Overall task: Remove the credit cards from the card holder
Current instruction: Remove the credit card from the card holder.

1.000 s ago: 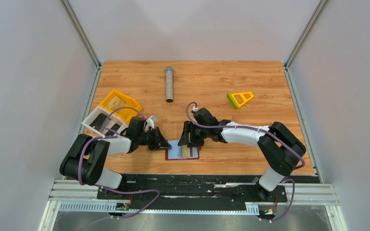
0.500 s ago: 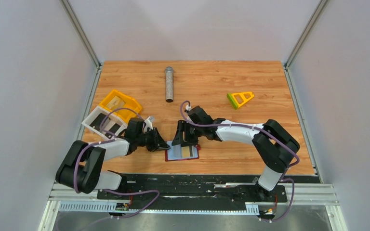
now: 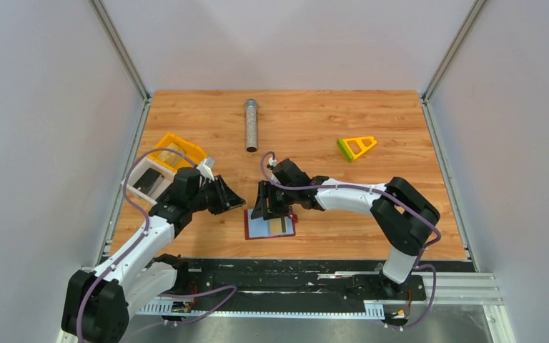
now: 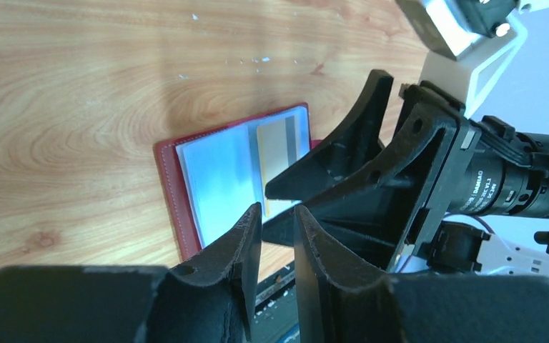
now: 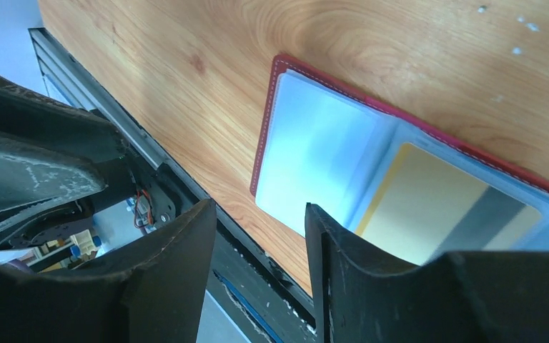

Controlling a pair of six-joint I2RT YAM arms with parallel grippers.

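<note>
The dark-red card holder (image 3: 270, 226) lies open near the table's front edge, its blue-grey pockets facing up. A tan-gold card (image 3: 280, 226) with a grey stripe sits in its right pocket. The holder (image 4: 186, 186) and card (image 4: 279, 146) also show in the left wrist view. In the right wrist view the holder (image 5: 307, 143) and card (image 5: 436, 207) lie just beyond the fingers. My right gripper (image 3: 264, 208) is open and empty, hovering at the holder's far edge. My left gripper (image 3: 237, 202) is empty, jaws nearly together, left of the holder. I see a dark card in the white tray at the left.
A yellow tray (image 3: 179, 151) and a white tray (image 3: 146, 182) stand at the left, behind my left arm. A grey metal cylinder (image 3: 251, 125) lies at the back middle. A yellow-green triangular piece (image 3: 356, 147) lies at the back right. The table's front edge and rail (image 5: 186, 193) are close.
My left arm has risen away from the holder. My right gripper has slid left along the holder's far edge. The holder and card have not moved.
</note>
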